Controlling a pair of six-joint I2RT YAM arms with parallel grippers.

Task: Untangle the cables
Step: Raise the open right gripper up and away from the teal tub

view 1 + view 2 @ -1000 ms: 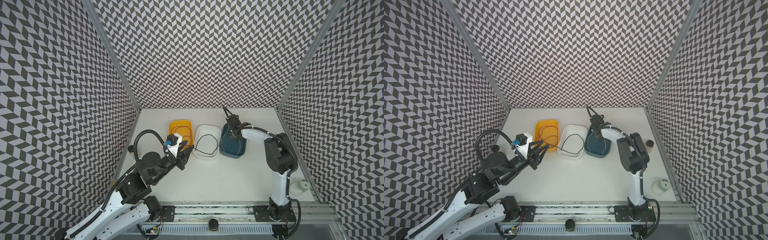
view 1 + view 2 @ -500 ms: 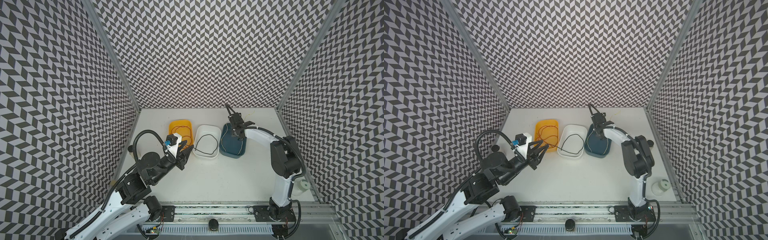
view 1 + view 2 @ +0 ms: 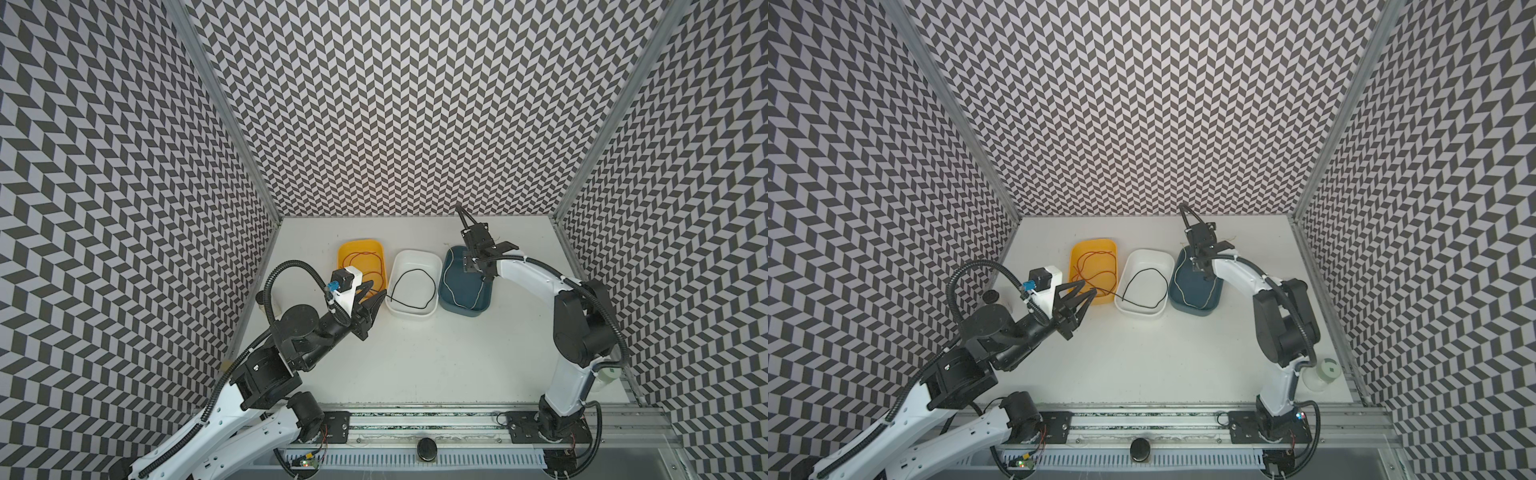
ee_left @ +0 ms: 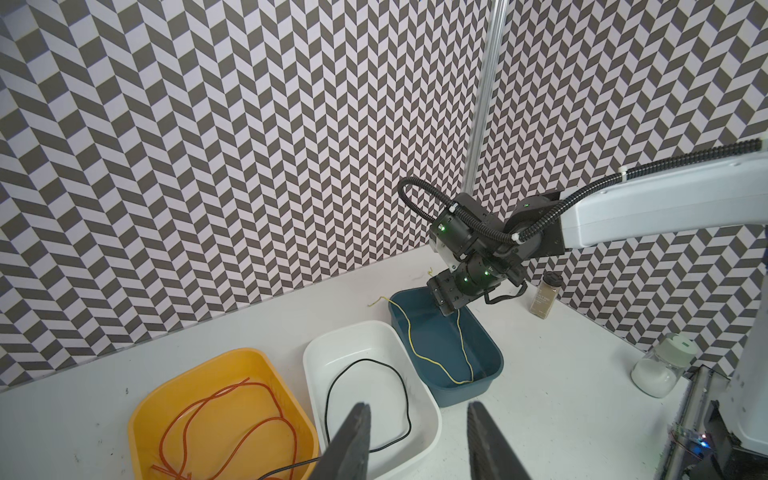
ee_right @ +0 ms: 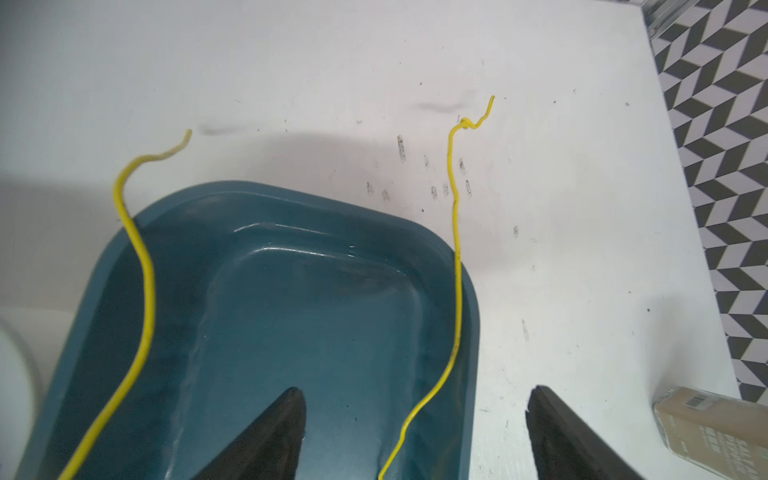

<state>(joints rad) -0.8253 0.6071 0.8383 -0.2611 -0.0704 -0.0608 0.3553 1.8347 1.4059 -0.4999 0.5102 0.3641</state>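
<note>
Three cables lie each in its own tub. The red cable [image 3: 361, 266] coils in the yellow tub [image 3: 345, 249], and the black cable [image 3: 415, 271] loops in the white tub [image 3: 417, 253]. Its end trails over the rim beside my left fingers. The yellow cable [image 5: 145, 291] lies in the blue tub [image 5: 316, 299], both ends over the far rim. My left gripper [image 4: 417, 405] hovers open at the white tub's near corner, holding nothing. My right gripper [image 5: 415, 390] stands wide open above the blue tub's far end. One yellow strand runs between its fingers without touching them.
A spice jar [image 4: 544, 297] stands to the right of the blue tub near the right wall. A white-lidded jar of powder [image 3: 1325, 372] sits at the front right beside the right arm's base. A dark-lidded jar [image 3: 991, 296] is behind the left arm. The metal rail [image 3: 1142, 419] borders the front.
My right gripper's jaws have spread wide over the blue tub, and that arm's elbow has swung out to the right. The left arm has stayed put.
</note>
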